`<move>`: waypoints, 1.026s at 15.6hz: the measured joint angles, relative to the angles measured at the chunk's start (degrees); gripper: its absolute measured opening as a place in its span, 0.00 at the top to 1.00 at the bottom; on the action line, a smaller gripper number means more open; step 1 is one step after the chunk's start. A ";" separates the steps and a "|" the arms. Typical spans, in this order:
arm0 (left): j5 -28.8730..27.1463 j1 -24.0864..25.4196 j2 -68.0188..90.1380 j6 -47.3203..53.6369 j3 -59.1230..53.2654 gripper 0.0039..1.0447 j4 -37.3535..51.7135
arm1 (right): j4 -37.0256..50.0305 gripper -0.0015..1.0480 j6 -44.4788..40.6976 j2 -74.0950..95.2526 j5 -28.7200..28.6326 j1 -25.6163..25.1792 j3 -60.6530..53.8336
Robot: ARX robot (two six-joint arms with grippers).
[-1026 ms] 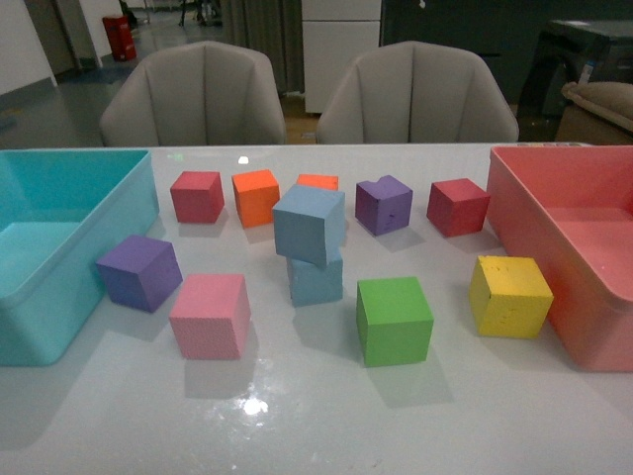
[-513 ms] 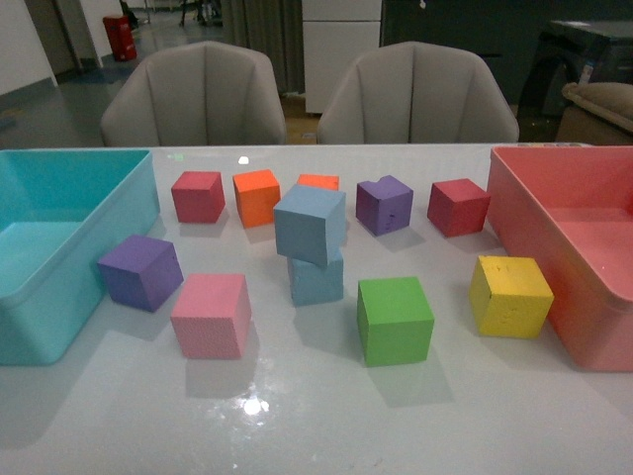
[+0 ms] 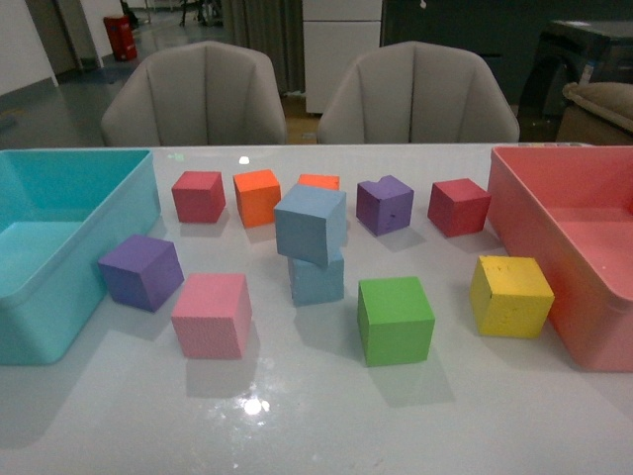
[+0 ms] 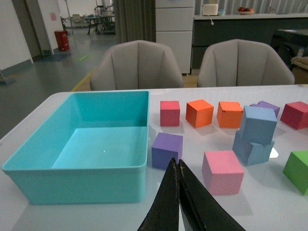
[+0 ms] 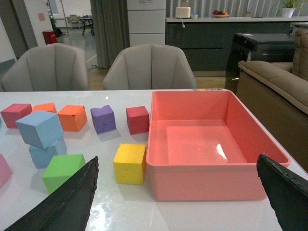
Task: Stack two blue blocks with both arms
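Blue stack: a pale dusty-blue foam cube (image 3: pixel 311 224) sits on top of a second pale blue foam cube (image 3: pixel 317 278) near the middle of the glossy white table (image 3: pixel 316 416); the upper cube is turned and tilted, overhanging the lower one toward the robot's left.
Around the stack: a pink foam cube (image 3: pixel 210 315) lies near on the left, a green foam cube (image 3: pixel 395 319) near on the right, and an orange foam cube (image 3: pixel 256 197) behind.
Left gripper (image 4: pixel 178 164): its two dark fingers are pressed together with nothing between them, above the table beside the teal plastic bin (image 4: pixel 86 144), well apart from the stack.
Right gripper (image 5: pixel 178 192): fingers spread wide apart, empty, facing the coral-red plastic bin (image 5: pixel 211 139) and a yellow foam cube (image 5: pixel 130 163).
Front view: neither arm shows.
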 joint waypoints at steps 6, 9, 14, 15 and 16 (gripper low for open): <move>-0.02 0.00 0.00 0.00 0.00 0.33 0.07 | 0.00 0.06 0.00 0.00 0.00 0.00 0.00; -0.02 0.00 0.00 0.02 0.00 0.05 0.07 | 0.00 0.06 0.00 0.00 0.00 0.00 0.00; -0.04 0.00 0.00 0.02 0.00 0.06 0.07 | 0.00 0.06 0.00 0.00 0.00 0.00 0.00; -0.02 0.00 0.00 0.02 0.00 0.06 0.07 | -0.02 0.06 0.00 0.00 0.00 0.00 0.00; -0.02 0.00 0.00 0.02 0.00 0.06 0.07 | 0.00 0.06 0.00 0.00 0.00 0.00 0.00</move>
